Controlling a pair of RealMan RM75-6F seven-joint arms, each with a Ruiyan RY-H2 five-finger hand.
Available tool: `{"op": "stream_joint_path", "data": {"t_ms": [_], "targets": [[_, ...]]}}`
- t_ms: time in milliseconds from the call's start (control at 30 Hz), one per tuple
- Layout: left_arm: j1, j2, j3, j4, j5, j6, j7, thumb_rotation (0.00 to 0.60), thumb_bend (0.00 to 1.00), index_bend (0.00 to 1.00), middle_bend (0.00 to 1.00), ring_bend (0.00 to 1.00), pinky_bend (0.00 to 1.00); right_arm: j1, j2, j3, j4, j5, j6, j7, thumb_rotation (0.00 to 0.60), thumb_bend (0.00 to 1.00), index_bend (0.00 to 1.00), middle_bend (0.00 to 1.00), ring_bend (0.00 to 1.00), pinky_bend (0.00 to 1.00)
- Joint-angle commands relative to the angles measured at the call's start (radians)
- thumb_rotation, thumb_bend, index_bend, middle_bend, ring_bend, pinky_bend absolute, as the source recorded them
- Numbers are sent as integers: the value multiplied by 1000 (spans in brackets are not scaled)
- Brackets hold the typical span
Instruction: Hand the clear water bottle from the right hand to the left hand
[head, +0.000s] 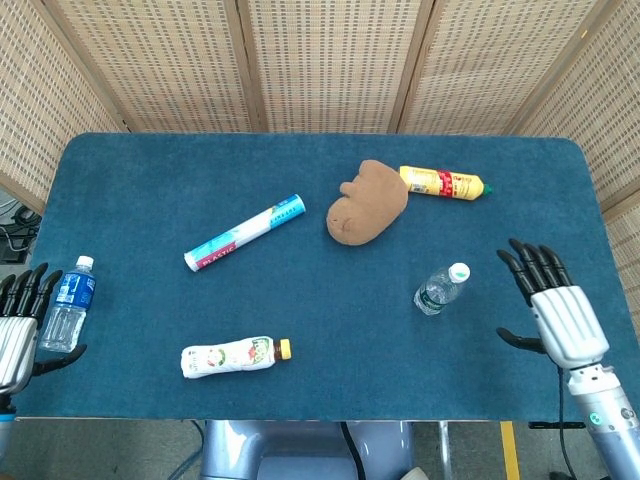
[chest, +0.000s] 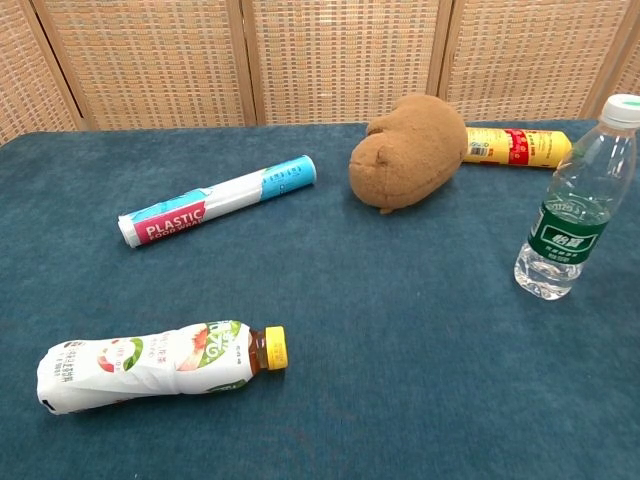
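The clear water bottle (head: 441, 288) with a green label and white cap stands upright on the blue table, right of centre; the chest view shows this bottle (chest: 577, 206) at the right edge. My right hand (head: 556, 311) hovers open to the right of it, fingers spread, a gap between them. My left hand (head: 17, 326) is open at the table's left front edge, beside a blue-labelled bottle (head: 68, 304). Neither hand shows in the chest view.
A brown plush toy (head: 366, 203) and a yellow bottle (head: 443, 183) lie at the back. A plastic-wrap roll (head: 243, 233) lies left of centre. A white-sleeved drink bottle (head: 232, 356) lies near the front edge. The table (head: 330, 310) is blue felt.
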Motion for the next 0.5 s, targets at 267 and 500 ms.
{"op": "stream_joint_path", "data": {"t_ms": [267, 500], "targets": [[-14, 6, -4, -1, -19, -31, -7, 600, 0, 0, 0, 0, 0, 270, 44, 90, -70, 320, -409, 5, 600, 36, 147, 56, 0, 20], [-22, 11, -5, -3, -35, -51, -12, 600, 0, 0, 0, 0, 0, 391, -15, 95, -32, 521, -505, -103, 600, 186, 207, 107, 20, 86]]}}
